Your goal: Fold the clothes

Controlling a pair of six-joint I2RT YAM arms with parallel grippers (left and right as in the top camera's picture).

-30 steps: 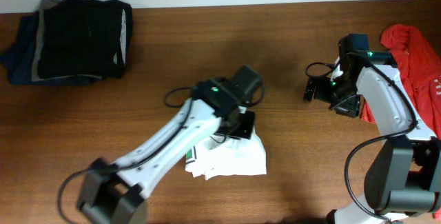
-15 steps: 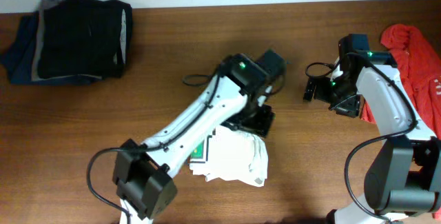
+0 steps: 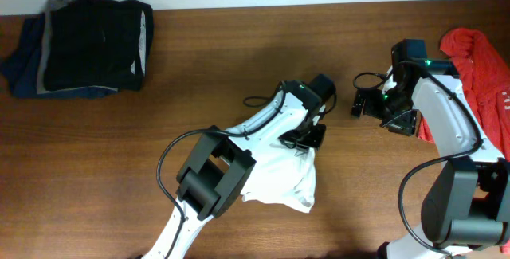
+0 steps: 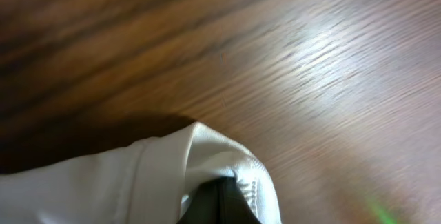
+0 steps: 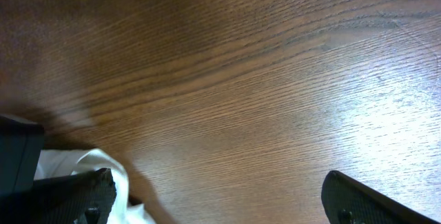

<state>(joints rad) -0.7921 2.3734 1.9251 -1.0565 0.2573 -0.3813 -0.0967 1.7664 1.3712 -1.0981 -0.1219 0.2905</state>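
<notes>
The white shirt (image 3: 279, 181) lies bunched on the wooden table (image 3: 215, 68), low in the middle of the overhead view. My left gripper (image 3: 307, 138) is shut on its upper right edge, and the cloth stretches up toward it. In the left wrist view the white fabric (image 4: 131, 176) wraps round my dark fingers (image 4: 220, 203). My right gripper (image 3: 381, 109) is open and empty, to the right of the shirt and above bare wood. Its two fingertips (image 5: 220, 200) stand far apart in the right wrist view, with a white fold of the shirt (image 5: 89, 162) by the left one.
A folded stack of black, grey and navy clothes (image 3: 80, 44) sits at the back left. A red garment (image 3: 482, 76) lies at the right edge, under my right arm. Bare wood lies between the stack and the shirt.
My left gripper has swung right and down with the shirt's edge in it, dragging the shirt rightward and stretching it out. The right arm has not moved.
</notes>
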